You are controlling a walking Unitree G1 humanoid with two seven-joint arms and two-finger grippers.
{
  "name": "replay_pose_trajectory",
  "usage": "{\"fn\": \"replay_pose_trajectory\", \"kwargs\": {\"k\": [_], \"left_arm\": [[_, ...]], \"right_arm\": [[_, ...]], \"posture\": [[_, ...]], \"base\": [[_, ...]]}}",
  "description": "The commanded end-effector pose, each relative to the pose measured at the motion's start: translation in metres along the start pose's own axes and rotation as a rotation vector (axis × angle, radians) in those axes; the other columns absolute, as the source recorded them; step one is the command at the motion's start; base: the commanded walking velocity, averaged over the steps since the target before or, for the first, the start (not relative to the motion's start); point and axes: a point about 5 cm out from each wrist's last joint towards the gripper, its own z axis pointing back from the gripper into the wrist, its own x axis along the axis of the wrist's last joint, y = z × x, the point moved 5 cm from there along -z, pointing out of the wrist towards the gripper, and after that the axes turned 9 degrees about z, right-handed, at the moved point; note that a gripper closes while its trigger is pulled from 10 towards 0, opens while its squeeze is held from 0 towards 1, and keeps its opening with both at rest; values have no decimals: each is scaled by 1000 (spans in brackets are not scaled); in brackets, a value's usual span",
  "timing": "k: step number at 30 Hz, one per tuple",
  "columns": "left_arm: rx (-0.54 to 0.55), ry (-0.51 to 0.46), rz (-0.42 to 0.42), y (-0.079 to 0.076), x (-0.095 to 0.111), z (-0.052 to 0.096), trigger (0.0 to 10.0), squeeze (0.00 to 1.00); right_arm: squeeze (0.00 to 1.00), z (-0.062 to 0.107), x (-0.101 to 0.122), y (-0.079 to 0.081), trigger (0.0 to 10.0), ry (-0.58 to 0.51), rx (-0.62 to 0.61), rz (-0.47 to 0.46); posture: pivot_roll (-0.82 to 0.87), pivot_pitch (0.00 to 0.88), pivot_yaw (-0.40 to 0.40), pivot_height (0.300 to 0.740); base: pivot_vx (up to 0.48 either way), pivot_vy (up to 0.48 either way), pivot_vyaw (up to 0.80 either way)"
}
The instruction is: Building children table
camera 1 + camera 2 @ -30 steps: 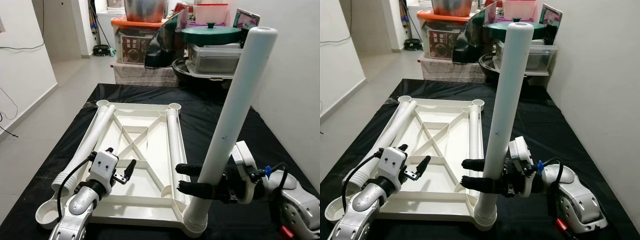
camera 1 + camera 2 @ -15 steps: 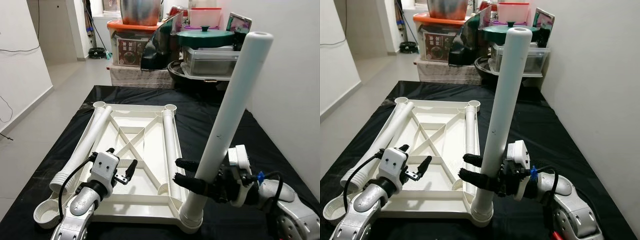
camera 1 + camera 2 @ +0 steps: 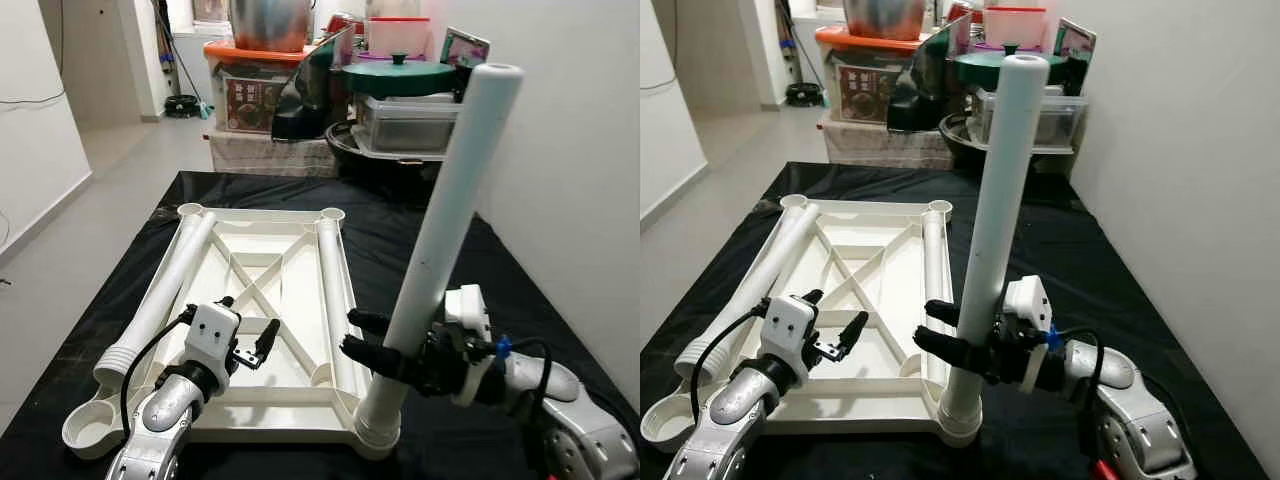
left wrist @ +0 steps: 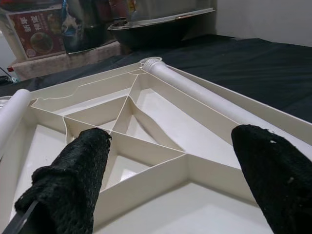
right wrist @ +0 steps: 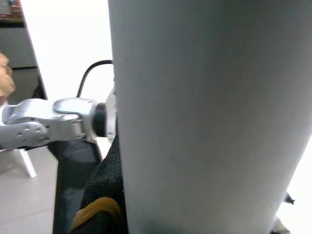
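Tabletop (image 3: 265, 300): white ribbed plastic, laid upside down on black-covered desk (image 3: 440, 235) | Leg (image 3: 440, 220): white tube at 5 o'clock corner socket, tilted toward 1 o'clock; to be righted, then pressed home | Right claw (image 3: 365, 338): pinching leg low | Left claw (image 3: 250, 335): spread, hovering over 7 o'clock ribs

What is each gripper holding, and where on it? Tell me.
The right gripper holds the upright leg near its lower end, just above the corner socket. The left gripper holds nothing; its fingers are open.
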Motion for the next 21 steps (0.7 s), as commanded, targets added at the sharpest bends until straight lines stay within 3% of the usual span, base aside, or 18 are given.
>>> {"fn": "replay_pose_trajectory", "kwargs": {"k": [1, 2, 4, 5, 6, 7, 11, 21], "left_arm": [[-2, 3, 3, -2, -1, 3, 10000, 0], [-2, 3, 3, -2, -1, 3, 10000, 0], [4, 4, 1, 0, -1, 4, 10000, 0], [4, 4, 1, 0, -1, 4, 10000, 0], [6, 4, 1, 1, -1, 5, 10000, 0], [6, 4, 1, 1, -1, 5, 10000, 0], [10, 5, -3, 2, -1, 4, 10000, 0], [16, 3, -2, 1, -1, 0, 10000, 0]], "right_arm": [[0, 5, -51, -21, 0, 211, -255, -82], [0, 5, -51, -21, 0, 211, -255, -82], [0, 8, -49, -36, 0, 184, -493, -79], [0, 8, -49, -36, 0, 184, -493, -79], [0, 12, -48, -40, 0, 177, -577, -65], [0, 12, -48, -40, 0, 177, -577, -65], [0, 27, -53, -43, 0, 228, -763, -1], [0, 14, -64, -38, 0, 305, -813, -15]], "posture": [[44, 0, -64, 740], [44, 0, -64, 740], [40, 0, -62, 740], [40, 0, -62, 740], [40, 0, -62, 740], [40, 0, -62, 740], [31, 0, -57, 740], [38, 0, -63, 740]], "base": [[0, 0, 0], [0, 0, 0], [0, 0, 0], [0, 0, 0], [0, 0, 0], [0, 0, 0], [0, 0, 0], [0, 0, 0]]}}
